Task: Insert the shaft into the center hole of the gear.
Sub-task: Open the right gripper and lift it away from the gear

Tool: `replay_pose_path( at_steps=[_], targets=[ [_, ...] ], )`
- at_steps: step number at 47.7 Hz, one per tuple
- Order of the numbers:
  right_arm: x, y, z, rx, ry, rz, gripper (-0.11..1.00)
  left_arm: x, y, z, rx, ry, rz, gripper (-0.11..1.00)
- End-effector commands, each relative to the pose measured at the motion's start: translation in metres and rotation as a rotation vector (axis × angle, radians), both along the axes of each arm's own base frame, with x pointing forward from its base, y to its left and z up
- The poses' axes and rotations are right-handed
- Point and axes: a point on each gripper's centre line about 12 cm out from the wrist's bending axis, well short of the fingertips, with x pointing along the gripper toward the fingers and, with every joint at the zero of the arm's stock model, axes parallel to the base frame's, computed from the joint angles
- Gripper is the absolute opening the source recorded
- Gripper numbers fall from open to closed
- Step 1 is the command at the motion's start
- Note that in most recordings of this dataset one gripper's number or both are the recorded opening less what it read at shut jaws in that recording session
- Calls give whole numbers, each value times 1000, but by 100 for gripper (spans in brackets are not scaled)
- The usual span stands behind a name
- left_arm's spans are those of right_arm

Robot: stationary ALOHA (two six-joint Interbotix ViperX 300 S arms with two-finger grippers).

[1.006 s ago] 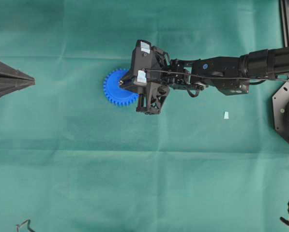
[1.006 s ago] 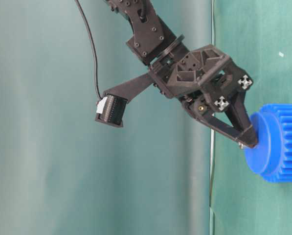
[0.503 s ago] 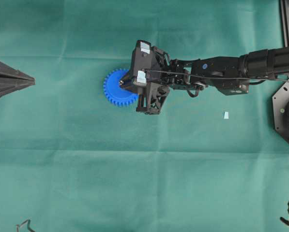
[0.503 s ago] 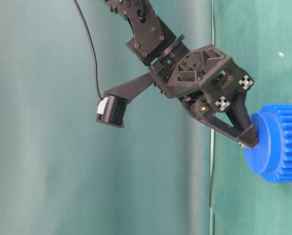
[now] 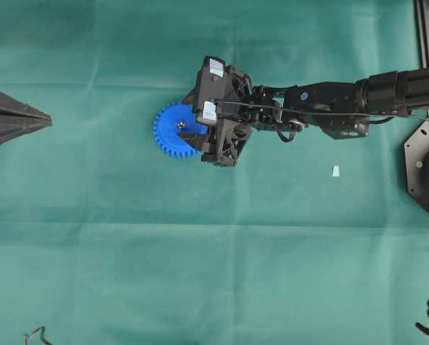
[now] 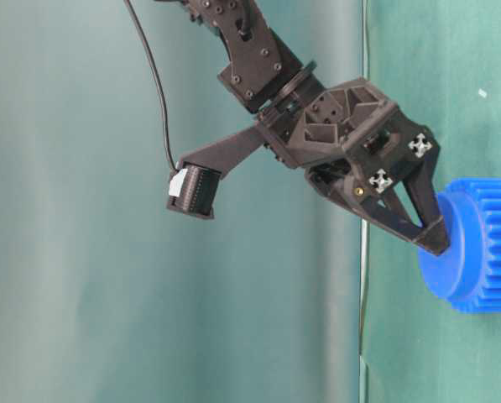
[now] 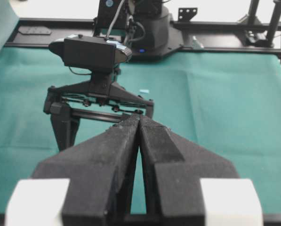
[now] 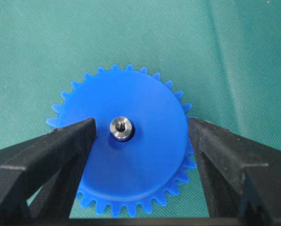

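Observation:
The blue gear (image 5: 169,138) lies flat on the green cloth, left of centre. The small silvery shaft (image 5: 181,125) stands in its centre hole, seen end-on in the right wrist view as shaft (image 8: 121,128) in gear (image 8: 131,162). My right gripper (image 5: 190,119) hangs over the gear, open. Its fingers (image 8: 74,136) stand on either side of the shaft without touching it. From table level the fingertips (image 6: 435,242) sit at the gear's (image 6: 485,252) raised hub. My left gripper (image 5: 46,121) rests at the far left, shut and holding nothing (image 7: 140,120).
A small pale scrap (image 5: 335,171) lies on the cloth to the right, under the right arm. A black base plate (image 5: 421,167) stands at the right edge. A thin wire shape (image 5: 34,334) sits at the bottom left corner.
My right gripper has opened and let go of the shaft, which stays upright in the gear's hole. The gear and my left arm have not moved.

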Motion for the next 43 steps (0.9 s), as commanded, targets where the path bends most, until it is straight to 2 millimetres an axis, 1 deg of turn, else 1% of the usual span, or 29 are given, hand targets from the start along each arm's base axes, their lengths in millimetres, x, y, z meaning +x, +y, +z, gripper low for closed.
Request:
replay_pose_path(
  at_steps=[1, 13, 19, 26, 34, 43],
  targets=[
    [3, 2, 19, -9, -42, 9, 91, 3, 1, 10, 2, -23, 3, 0],
    [-3, 3, 68, -35, -153, 17, 91, 3, 1, 11, 2, -26, 3, 0],
    [-10, 4, 93, -50, -210, 21, 91, 2, 1, 11, 2, -28, 3, 0],
    [-16, 5, 103, -56, -234, 23, 91, 2, 1, 11, 2, -26, 3, 0],
    [-26, 6, 101, -54, -225, 22, 91, 2, 1, 11, 3, -26, 3, 0],
    [-52, 10, 105, -55, -237, 21, 91, 2, 1, 11, 2, -29, 3, 0]
  ],
)
